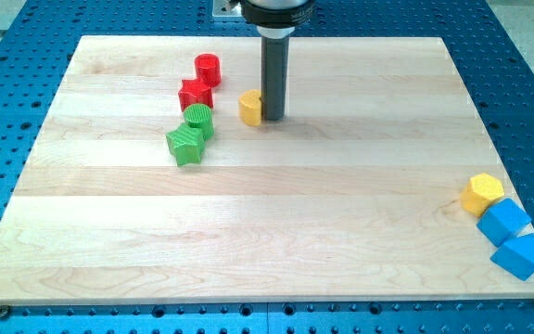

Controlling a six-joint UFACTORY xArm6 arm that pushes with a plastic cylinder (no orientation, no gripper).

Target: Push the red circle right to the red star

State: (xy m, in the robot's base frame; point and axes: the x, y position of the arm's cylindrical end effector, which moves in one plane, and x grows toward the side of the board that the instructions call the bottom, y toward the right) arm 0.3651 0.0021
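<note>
The red circle (208, 69) stands near the view's top, left of centre. The red star (196, 94) lies just below it, touching or nearly touching it. My tip (273, 117) is at the lower end of the dark rod, to the right of both red blocks. It stands right against a small yellow block (250, 107), on that block's right side. The yellow block lies between my tip and the red star.
A green circle (198, 119) and a green star (186, 144) lie just below the red star. At the view's lower right, near the wooden board's (267, 232) edge, sit a yellow block (482, 194) and two blue blocks (505, 221), (518, 255).
</note>
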